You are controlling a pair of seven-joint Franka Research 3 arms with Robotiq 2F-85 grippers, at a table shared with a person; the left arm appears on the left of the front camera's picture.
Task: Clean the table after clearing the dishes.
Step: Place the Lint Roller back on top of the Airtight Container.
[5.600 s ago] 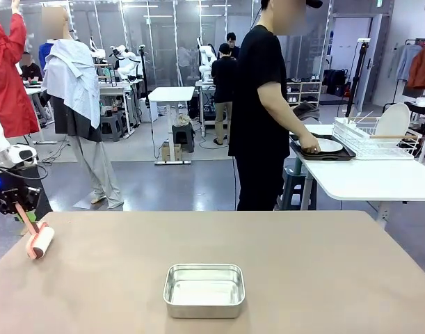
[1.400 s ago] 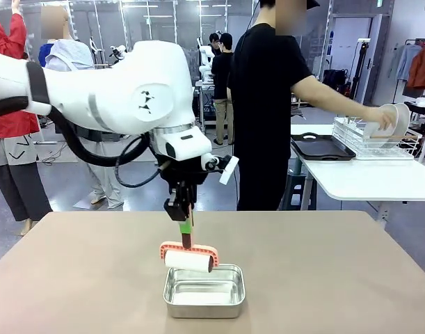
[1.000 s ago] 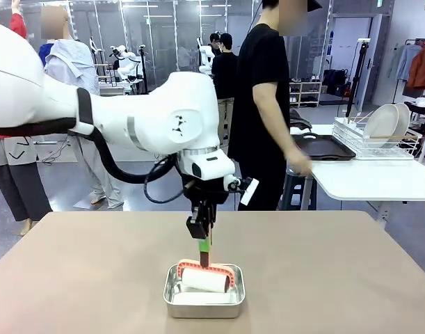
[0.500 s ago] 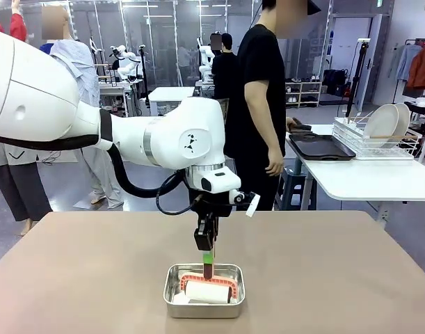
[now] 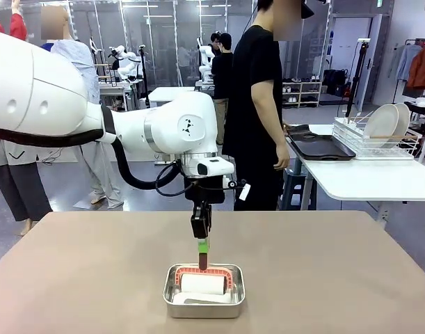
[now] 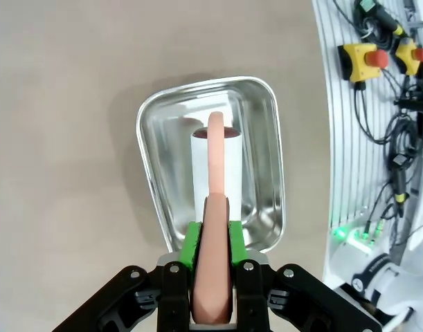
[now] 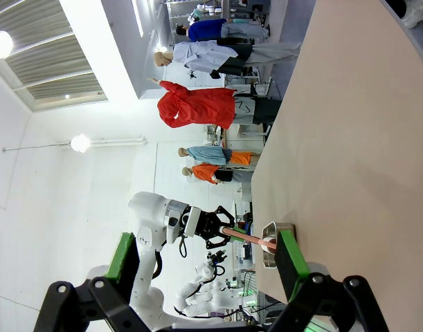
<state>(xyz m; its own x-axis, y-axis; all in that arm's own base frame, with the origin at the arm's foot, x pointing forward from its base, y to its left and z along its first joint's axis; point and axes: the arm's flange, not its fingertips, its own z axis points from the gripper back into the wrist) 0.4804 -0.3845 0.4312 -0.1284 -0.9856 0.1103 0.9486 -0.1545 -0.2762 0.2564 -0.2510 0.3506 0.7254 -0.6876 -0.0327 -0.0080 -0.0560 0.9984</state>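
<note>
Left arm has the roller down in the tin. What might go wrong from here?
1. The roller sits between the walls of the tin; lifting off-line might catch its frame on the rim and drag the loose tin across the table.
2. The left end effector grips only the handle end, so a sideways snag could twist the roller in its pads.

1. The table [image 5: 323,271] is a large rectangle with a plain matte beige-brown top. It fills the near half of the front view, and its far edge runs straight across just in front of the standing person.
2. Two round white plates [image 5: 384,121] stand on edge in a wire rack at the far right, on a smaller white table.
3. A dark brown tray [image 5: 322,147] lies flat just left of that rack, with nothing on it.
</note>
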